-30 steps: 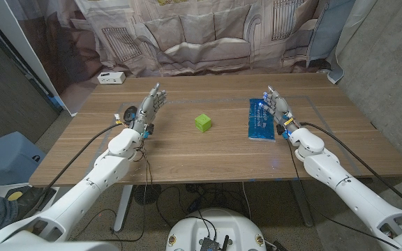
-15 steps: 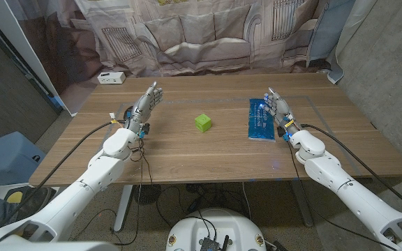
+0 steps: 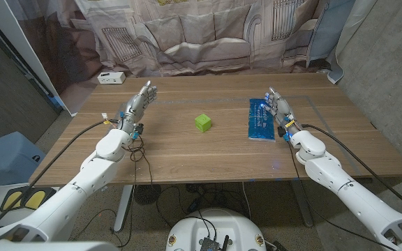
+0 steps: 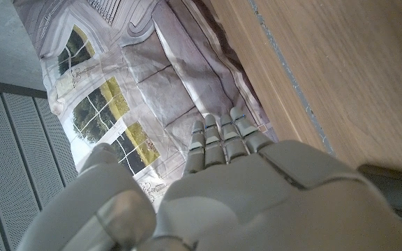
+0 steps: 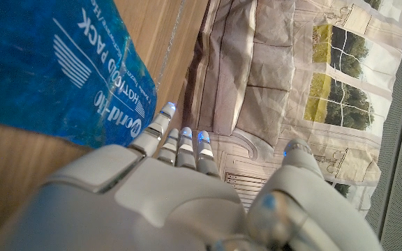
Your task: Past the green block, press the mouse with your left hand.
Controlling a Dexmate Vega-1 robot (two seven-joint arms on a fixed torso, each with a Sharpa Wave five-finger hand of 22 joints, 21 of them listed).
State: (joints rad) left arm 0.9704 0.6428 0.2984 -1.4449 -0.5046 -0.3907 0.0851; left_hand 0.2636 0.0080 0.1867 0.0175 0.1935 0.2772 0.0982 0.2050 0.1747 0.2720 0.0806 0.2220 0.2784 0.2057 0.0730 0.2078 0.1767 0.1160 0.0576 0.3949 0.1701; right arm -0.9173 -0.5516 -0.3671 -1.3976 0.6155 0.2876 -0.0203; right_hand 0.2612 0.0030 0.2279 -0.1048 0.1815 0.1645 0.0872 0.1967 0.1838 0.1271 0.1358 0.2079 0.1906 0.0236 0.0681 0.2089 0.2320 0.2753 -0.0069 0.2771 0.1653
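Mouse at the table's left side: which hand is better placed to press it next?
Left. The left hand is right at the mouse, which it mostly hides. The right hand stands by the blue pack, on the far side of the green block.

- A blue plastic gel pack (image 3: 261, 119) with white lettering is lying flat on the wooden table (image 3: 208, 153).
- A small white box (image 3: 110, 77) is sitting at the far corner.
- A printed fabric backdrop (image 3: 208, 35) is hanging behind.
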